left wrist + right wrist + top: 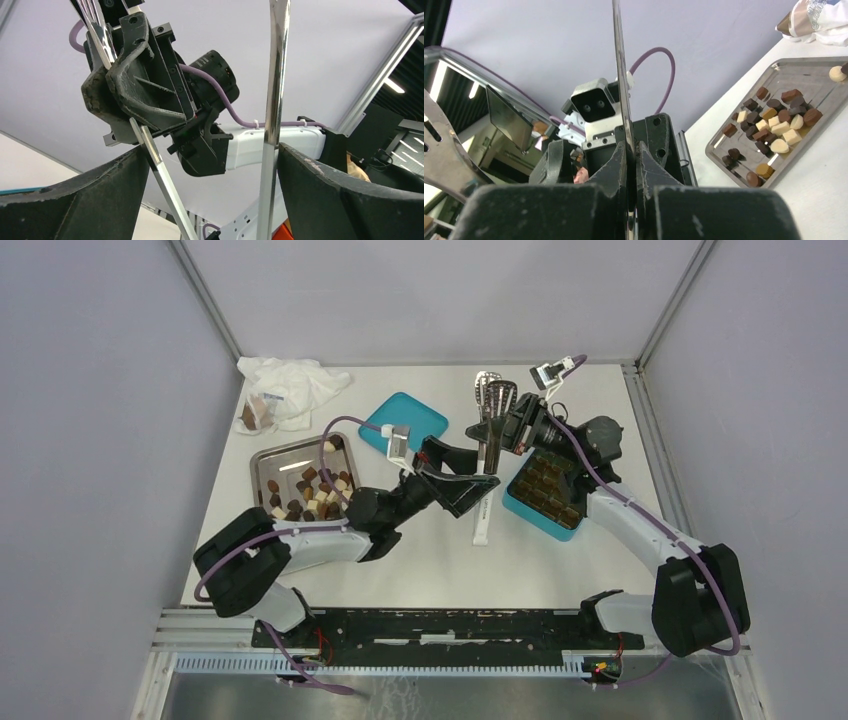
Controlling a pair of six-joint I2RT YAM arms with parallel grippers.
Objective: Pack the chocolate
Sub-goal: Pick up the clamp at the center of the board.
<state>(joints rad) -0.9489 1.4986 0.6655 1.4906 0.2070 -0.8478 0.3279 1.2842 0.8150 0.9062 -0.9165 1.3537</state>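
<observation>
**A:** How far along is the packing?

**B:** Barely started, I reckon. The chocolate [312, 492] sits piled in the tray [272, 462], and I can't tell if the box [520, 502] holds any. The right gripper [629, 165] is clamped on the tongs [482, 515]. The left gripper [455, 485] gapes wide around them.

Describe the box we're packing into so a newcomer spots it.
On the white table, look right of centre, under the right arm. The teal box sits there; unlike the flat teal lid farther left, it holds a brown grid.
</observation>
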